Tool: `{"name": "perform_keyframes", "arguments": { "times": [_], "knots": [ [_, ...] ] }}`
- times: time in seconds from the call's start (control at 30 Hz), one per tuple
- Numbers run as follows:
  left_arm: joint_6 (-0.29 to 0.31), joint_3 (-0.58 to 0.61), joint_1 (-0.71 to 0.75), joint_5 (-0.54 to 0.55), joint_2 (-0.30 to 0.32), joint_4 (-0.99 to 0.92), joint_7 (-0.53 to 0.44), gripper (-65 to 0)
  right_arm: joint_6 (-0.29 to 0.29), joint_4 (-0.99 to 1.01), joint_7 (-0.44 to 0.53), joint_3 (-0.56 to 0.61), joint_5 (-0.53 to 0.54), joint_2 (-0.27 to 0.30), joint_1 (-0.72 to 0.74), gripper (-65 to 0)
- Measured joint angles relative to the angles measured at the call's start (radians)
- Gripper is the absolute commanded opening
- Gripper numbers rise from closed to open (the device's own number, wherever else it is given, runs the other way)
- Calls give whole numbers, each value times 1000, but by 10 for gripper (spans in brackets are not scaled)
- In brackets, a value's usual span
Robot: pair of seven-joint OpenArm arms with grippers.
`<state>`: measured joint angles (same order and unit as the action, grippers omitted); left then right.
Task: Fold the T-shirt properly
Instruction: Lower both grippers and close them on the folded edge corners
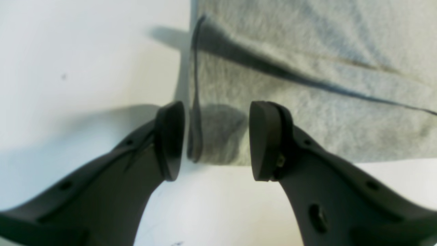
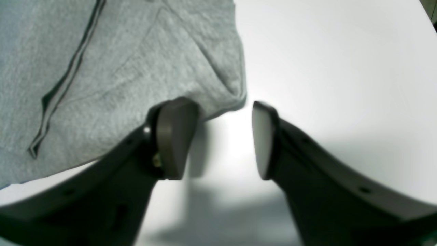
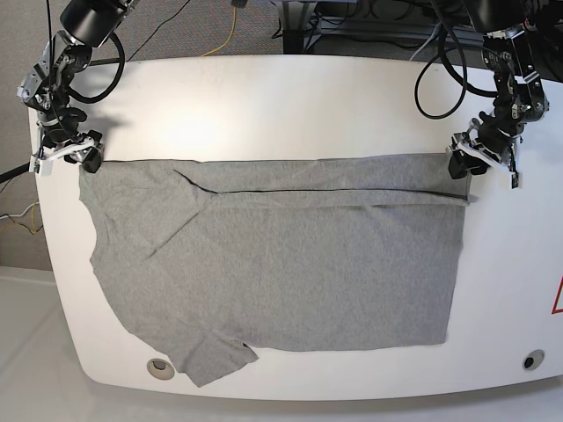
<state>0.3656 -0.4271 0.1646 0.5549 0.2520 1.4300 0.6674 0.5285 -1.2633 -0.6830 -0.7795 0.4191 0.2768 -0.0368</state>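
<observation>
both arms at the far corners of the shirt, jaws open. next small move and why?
Probably close both jaws on the corners. The left gripper already straddles the T-shirt edge, so it can pinch. The right gripper has only the tip of the corner between its jaws, so nudge it further onto the cloth first.

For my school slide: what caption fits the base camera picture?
Two open grippers, left gripper and right gripper, poised at a grey T-shirt's far corners on a white table.

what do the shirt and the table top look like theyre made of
T-shirt: soft heather-grey knit, probably cotton or a blend; the wrist views show a fuzzy, flecked matte surface that creases and folds limply. Table: hard, smooth white top, maybe laminate or painted board; it shows a soft glare and crisp shadows.
</observation>
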Motion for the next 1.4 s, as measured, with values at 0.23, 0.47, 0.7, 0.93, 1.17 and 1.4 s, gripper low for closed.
{"name": "perform_keyframes", "arguments": {
  "times": [0.23,0.47,0.7,0.93,1.17,1.4],
  "knots": [
    [-9,0,-11,-1,1,-13,13,-363,0,5,7,0,0,0,9,-255],
    [-6,3,-13,-2,1,-16,14,-361,3,56,50,2,-5,12,39,-264],
    [-6,3,-16,-2,1,-17,18,-362,8,66,71,4,-15,11,41,-319],
    [-6,3,-13,-2,0,-13,20,-363,7,60,53,4,-15,11,36,-450],
    [-6,11,-16,-2,-10,-13,13,-360,8,60,51,8,-15,9,36,-461],
    [-5,19,-17,-11,-10,-14,21,-650,14,58,38,9,-16,8,37,-629]
  ]
}}
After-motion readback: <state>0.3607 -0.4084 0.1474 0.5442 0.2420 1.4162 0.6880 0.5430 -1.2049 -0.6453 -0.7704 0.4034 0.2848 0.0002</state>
